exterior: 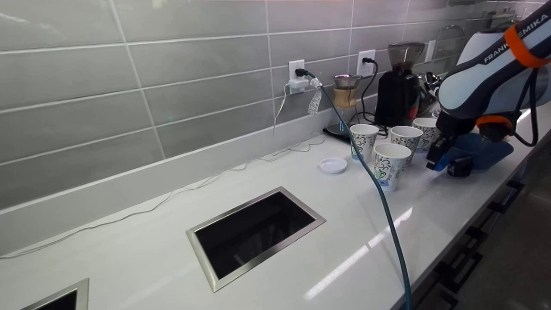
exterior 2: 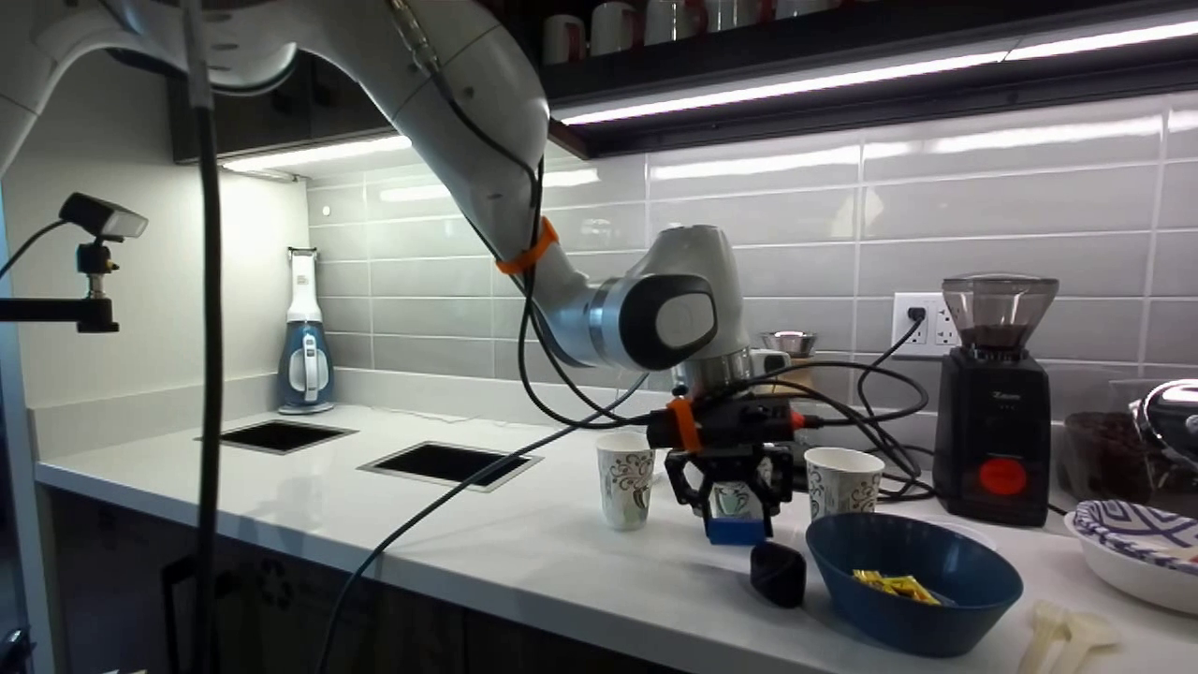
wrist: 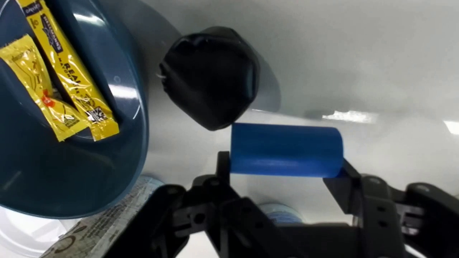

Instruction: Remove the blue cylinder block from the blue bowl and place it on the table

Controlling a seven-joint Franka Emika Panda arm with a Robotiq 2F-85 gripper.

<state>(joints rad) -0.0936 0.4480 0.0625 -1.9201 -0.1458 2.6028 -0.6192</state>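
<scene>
The blue cylinder block [wrist: 287, 149] lies sideways between the two black fingers of my gripper [wrist: 285, 166], pinched at its ends. It also shows in both exterior views [exterior: 441, 164] [exterior 2: 737, 532], low over the white table [exterior 2: 562, 562]; whether it touches the table I cannot tell. The gripper shows in both exterior views too [exterior: 438, 157] [exterior 2: 737, 517]. The dark-blue bowl [exterior 2: 898, 608] is beside the gripper, apart from the block. The bowl holds yellow condiment packets [wrist: 68, 79]. In an exterior view the bowl [exterior: 486, 150] is partly hidden by the arm.
A black rounded object [exterior 2: 779, 573] stands on the table between the block and the bowl; it is close to the block in the wrist view [wrist: 211, 77]. Several patterned paper cups [exterior: 389, 165] stand around the gripper. A cable [exterior: 379, 193] hangs across the counter. A coffee grinder [exterior 2: 992, 431] stands behind.
</scene>
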